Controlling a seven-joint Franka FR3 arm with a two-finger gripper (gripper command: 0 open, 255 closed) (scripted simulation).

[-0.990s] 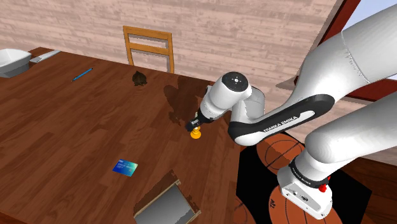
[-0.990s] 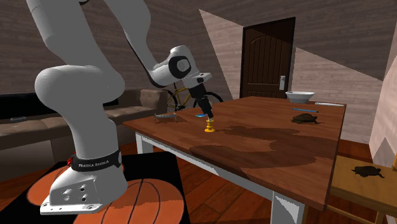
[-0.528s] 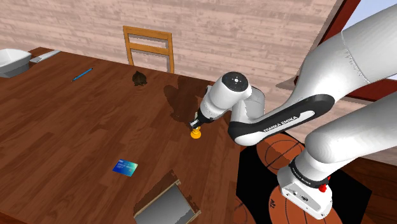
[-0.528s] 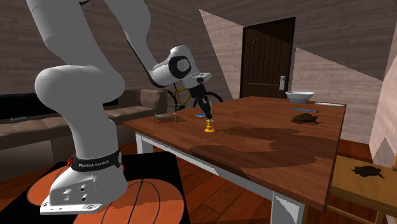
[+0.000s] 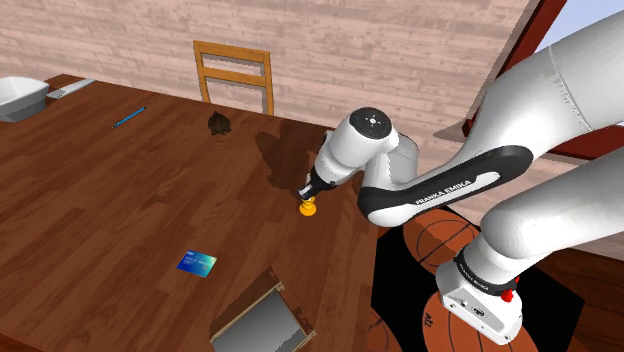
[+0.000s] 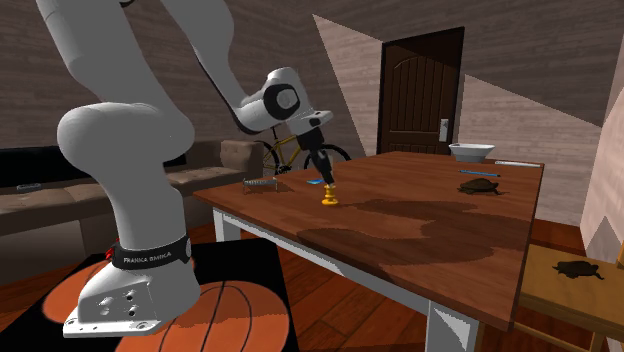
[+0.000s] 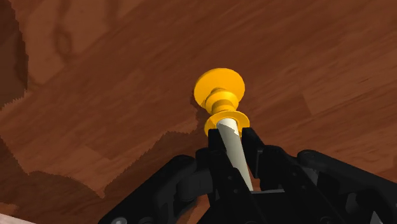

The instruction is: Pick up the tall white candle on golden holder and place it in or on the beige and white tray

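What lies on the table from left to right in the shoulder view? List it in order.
white bowl → blue pen → blue card → beige and white tray → candle on golden holder

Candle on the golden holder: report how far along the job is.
Done: the black gripper is shut on the tall white candle above its golden holder. In hand: the lift; the holder sits at or just above the brown wooden table. Left: carrying it to the beige and white tray at the bottom of the shoulder view and releasing.
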